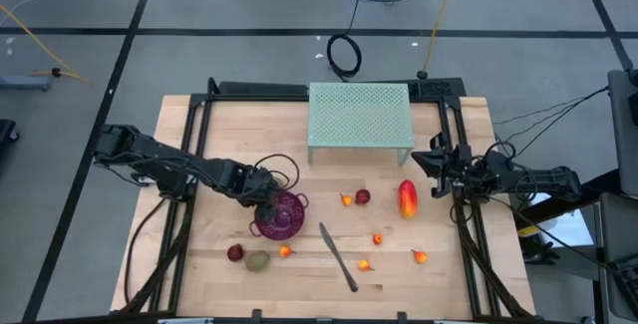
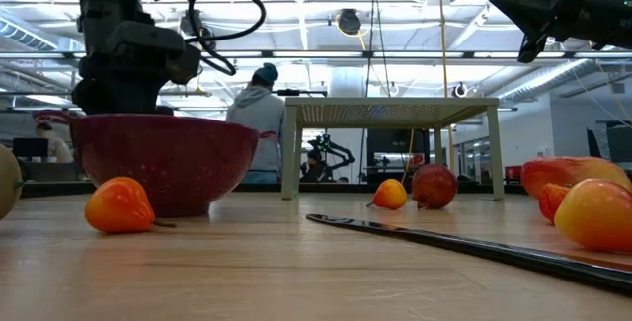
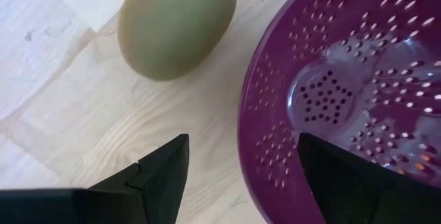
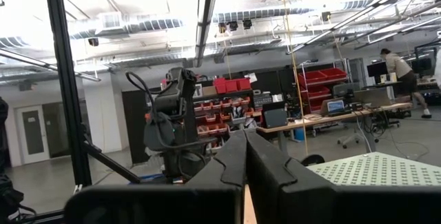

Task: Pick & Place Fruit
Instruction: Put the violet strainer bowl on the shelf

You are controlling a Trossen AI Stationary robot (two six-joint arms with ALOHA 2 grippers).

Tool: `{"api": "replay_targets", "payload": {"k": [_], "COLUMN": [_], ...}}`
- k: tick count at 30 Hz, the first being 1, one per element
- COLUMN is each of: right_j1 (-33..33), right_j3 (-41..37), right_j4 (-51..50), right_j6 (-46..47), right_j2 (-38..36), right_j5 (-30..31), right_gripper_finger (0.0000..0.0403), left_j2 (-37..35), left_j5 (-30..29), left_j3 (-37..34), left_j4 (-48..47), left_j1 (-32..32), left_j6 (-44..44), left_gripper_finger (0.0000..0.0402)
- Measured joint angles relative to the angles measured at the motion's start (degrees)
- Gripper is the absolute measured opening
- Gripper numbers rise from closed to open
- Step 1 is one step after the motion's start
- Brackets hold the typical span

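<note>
My left gripper (image 3: 241, 141) points down over the far-left rim of the purple perforated bowl (image 1: 289, 219) and is open. One finger stands outside the rim and the other inside the bowl (image 3: 358, 65), and I see neither touching it. A brownish-green kiwi (image 3: 176, 24) lies on the table on the near side of the bowl, next to a dark red fruit (image 1: 235, 253) and a tiny orange one (image 1: 286, 251). The red-yellow mango (image 1: 408, 199) lies at the right. My right gripper (image 4: 244, 148) is shut, raised at the table's right edge (image 1: 436, 160).
A long dark-handled knife (image 1: 339, 256) lies slantwise in the middle near part of the table. Around it are a dark red fruit (image 1: 363, 196) and several tiny orange ones (image 1: 378, 238). A pale green perforated stand (image 1: 360, 120) stands at the far edge. People are in the room behind.
</note>
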Motion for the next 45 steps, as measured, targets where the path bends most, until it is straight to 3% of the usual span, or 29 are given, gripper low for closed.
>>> {"api": "replay_targets", "payload": {"k": [26, 45], "right_j1": [0.0, 0.0], "right_j3": [0.0, 0.0], "right_j4": [0.1, 0.0], "right_j6": [0.0, 0.0], "right_j2": [0.0, 0.0], "right_j5": [0.1, 2.3], "right_gripper_finger": [0.0000, 0.0000], "left_j2": [5.5, 5.5], "left_j5": [0.2, 3.4], "left_j3": [0.0, 0.0], "left_j4": [1.4, 1.5], "left_j1": [0.6, 0.6], "left_j6": [1.0, 2.4], "left_gripper_finger": [0.0265, 0.0081]}}
